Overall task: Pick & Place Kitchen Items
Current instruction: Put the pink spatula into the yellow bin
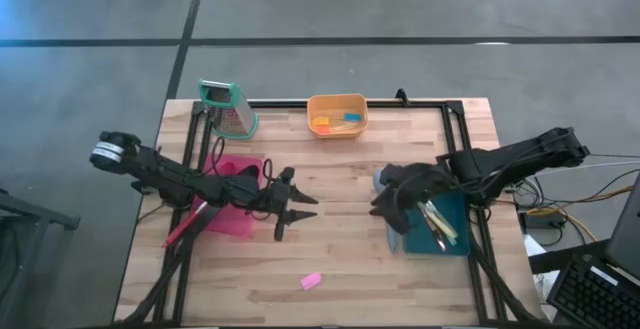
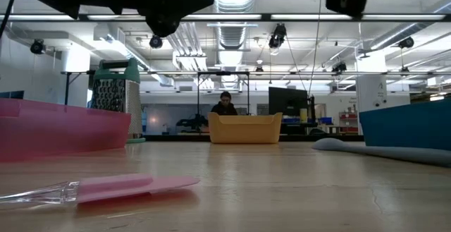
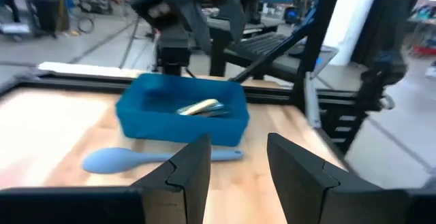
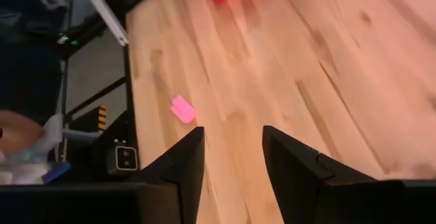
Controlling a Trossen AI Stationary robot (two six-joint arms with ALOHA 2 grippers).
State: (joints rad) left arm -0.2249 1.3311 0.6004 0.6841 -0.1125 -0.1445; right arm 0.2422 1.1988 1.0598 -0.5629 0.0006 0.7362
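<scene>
My left gripper [image 1: 295,216] is open and empty above the table's middle, just right of the pink tray [image 1: 232,212]; its own view shows it too [image 3: 235,173]. A red spoon handle [image 1: 183,233] sticks out over the tray's near left corner. My right gripper [image 1: 384,206] is open and empty at the left side of the blue bin [image 1: 445,231]; its own view shows it too [image 4: 231,159]. The bin holds slim cutlery [image 3: 199,107]. A pale-blue spoon [image 3: 129,159] lies flat on the table beside the bin. A small pink tool [image 1: 310,281] lies flat near the table's near edge.
The orange tub [image 1: 336,115], holding small blue and yellow tools, stands at the far middle, with the green-topped grater [image 1: 228,107] to its left. A black frame [image 1: 452,119] runs along the table's far and right sides. A person [image 2: 225,104] sits in the room beyond.
</scene>
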